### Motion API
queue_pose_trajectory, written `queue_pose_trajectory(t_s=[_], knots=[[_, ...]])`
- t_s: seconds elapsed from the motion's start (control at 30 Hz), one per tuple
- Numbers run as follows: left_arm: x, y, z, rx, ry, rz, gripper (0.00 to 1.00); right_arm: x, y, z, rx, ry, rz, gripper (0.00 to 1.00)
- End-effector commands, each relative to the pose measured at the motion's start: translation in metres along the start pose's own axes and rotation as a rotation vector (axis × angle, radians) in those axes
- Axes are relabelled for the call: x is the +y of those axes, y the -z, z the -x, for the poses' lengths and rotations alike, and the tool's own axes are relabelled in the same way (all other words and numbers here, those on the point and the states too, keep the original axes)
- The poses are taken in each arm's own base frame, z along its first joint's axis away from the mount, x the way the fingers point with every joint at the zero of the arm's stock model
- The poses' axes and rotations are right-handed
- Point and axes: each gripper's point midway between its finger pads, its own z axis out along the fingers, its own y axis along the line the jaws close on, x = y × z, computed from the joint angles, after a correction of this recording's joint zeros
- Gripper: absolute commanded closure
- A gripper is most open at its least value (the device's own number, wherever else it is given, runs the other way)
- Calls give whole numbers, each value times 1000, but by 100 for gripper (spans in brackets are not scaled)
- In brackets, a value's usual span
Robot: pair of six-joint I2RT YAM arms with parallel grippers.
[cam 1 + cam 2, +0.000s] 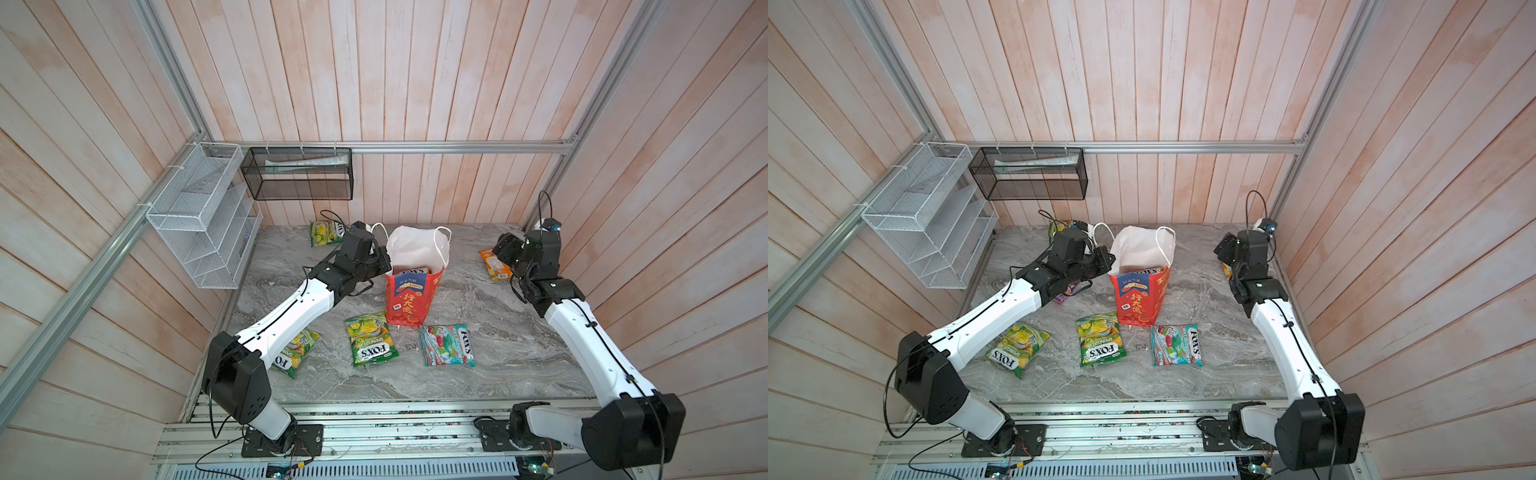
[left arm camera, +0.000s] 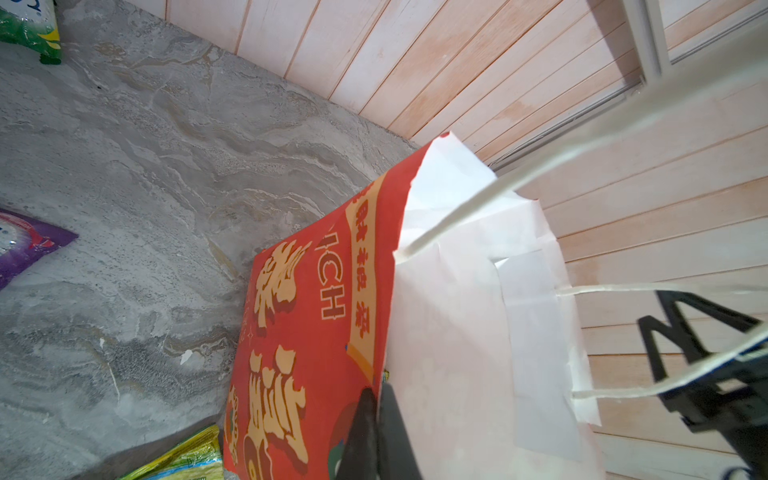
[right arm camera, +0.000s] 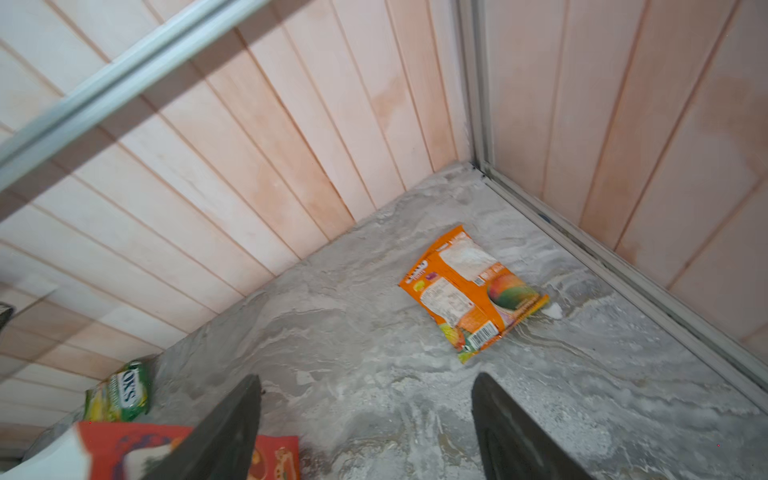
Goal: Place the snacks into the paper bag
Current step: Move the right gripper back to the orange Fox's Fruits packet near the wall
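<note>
The red paper bag (image 1: 409, 299) (image 1: 1138, 299) stands mid-table with its white mouth open and a FOX'S packet (image 1: 411, 272) inside. My left gripper (image 1: 386, 266) (image 2: 376, 399) is shut on the bag's left wall (image 2: 311, 332). My right gripper (image 1: 496, 249) (image 3: 368, 382) hangs open and empty above the table, near an orange packet (image 1: 494, 266) (image 3: 473, 291) by the right wall. Green-yellow packets (image 1: 371, 338) (image 1: 295, 353) and a teal-red one (image 1: 446, 345) lie in front of the bag. Another green one (image 1: 326, 232) lies behind my left arm. A purple packet (image 2: 25, 241) lies beneath that arm.
A white wire rack (image 1: 203, 216) hangs on the left wall and a black mesh basket (image 1: 299, 174) on the back wall. Wooden walls close in three sides. Both arm bases sit on the aluminium rail (image 1: 374, 432) at the front.
</note>
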Motion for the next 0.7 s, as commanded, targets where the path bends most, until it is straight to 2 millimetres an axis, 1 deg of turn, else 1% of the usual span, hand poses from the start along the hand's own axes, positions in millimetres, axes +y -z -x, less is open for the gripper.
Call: queue_pose_trajectory(t_s=[0.0, 0.13, 0.23, 0.3, 0.37, 0.4, 0.47, 0.53, 0.67], knots=[[-12, 2, 13, -32, -15, -34, 100, -25, -35, -33, 123, -107, 10, 19], [-13, 3, 13, -32, -15, -34, 100, -76, -73, -54, 157, -81, -173, 12], [-14, 5, 13, -34, -15, -41, 100, -96, -102, -70, 217, -8, -245, 6], [-15, 5, 13, -33, -14, -44, 100, -105, -120, -78, 259, 55, -292, 3], [-15, 6, 13, -34, -14, -46, 100, -109, -137, -84, 299, 123, -319, 2], [-15, 5, 12, -31, -14, -45, 100, -115, -147, -88, 321, 156, -346, 2], [-15, 5, 13, -32, -14, -45, 100, -124, -161, -94, 349, 196, -385, 2], [-14, 4, 13, -32, -15, -43, 100, -129, -173, -102, 381, 228, -402, 2], [-14, 3, 12, -29, -15, -42, 100, -121, -187, -113, 418, 230, -350, 2]])
